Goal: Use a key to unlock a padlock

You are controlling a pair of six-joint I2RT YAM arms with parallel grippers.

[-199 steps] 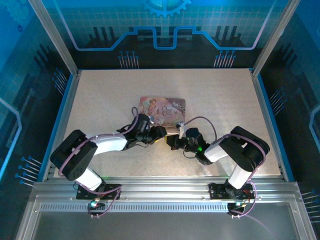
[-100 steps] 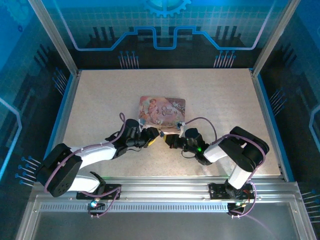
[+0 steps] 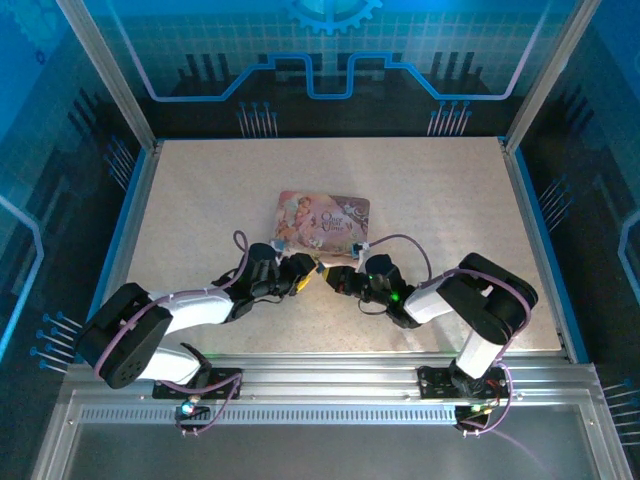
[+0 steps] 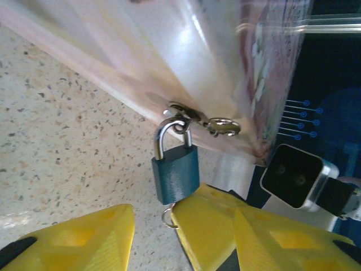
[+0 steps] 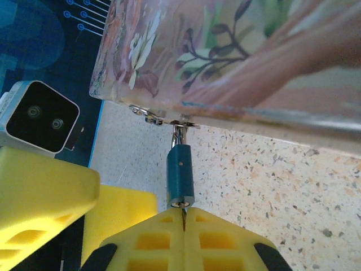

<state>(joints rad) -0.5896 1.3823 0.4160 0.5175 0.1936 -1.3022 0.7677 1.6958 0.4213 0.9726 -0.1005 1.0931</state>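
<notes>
The small blue padlock [image 4: 176,173] hangs by its shackle from the hasp [image 4: 186,113] on the near edge of the pink tin [image 3: 322,222]. My right gripper [image 5: 183,217] is shut on the key [image 5: 183,214], whose thin blade reaches the keyhole at the bottom of the padlock [image 5: 180,175]. The key's ring [image 4: 167,217] shows just under the lock body. My left gripper [image 4: 183,226] is open; its yellow fingers [image 4: 73,237] sit low beside the lock, not gripping it. In the top view the left gripper [image 3: 303,277] and right gripper [image 3: 333,278] meet just in front of the tin.
The tin lies flat near the middle of the speckled table [image 3: 200,200]. Blue walls and aluminium posts [image 3: 105,70] fence the table. Both arms stretch low over the near half, their wrist cameras [image 4: 296,178] close together.
The left gripper has shifted a little to the left and nearer. The right gripper has barely moved, still shut.
</notes>
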